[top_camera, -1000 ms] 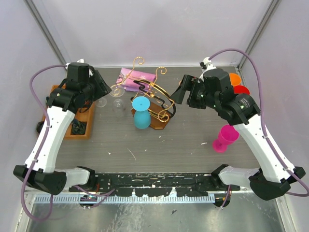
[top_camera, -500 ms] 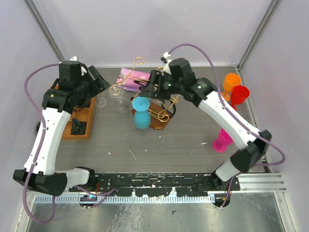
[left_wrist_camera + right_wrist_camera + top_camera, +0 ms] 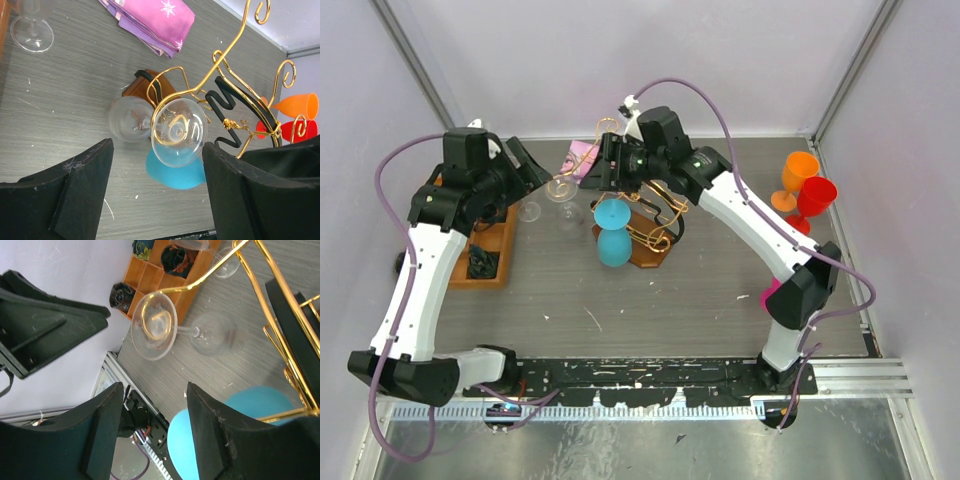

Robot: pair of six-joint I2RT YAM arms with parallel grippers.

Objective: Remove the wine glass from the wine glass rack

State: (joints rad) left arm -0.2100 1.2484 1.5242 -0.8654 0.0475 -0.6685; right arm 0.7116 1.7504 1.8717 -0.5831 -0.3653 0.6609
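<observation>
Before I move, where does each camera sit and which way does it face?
Top external: above and behind the bases, looking down on the table; both arms show.
Left wrist: on the left arm, facing right at the wine glass on the wine glass rack; the open left gripper frames it.
Right wrist: on the right arm, facing left toward the orange tray; open right gripper shows.
Both wrist views share that glass.

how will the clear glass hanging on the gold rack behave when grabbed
The clear wine glass looks thin-walled, so probably light and fragile. Its smooth surface is likely slippery. It hangs by its foot on the gold rack, so it may swing or catch if pulled sideways.
</observation>
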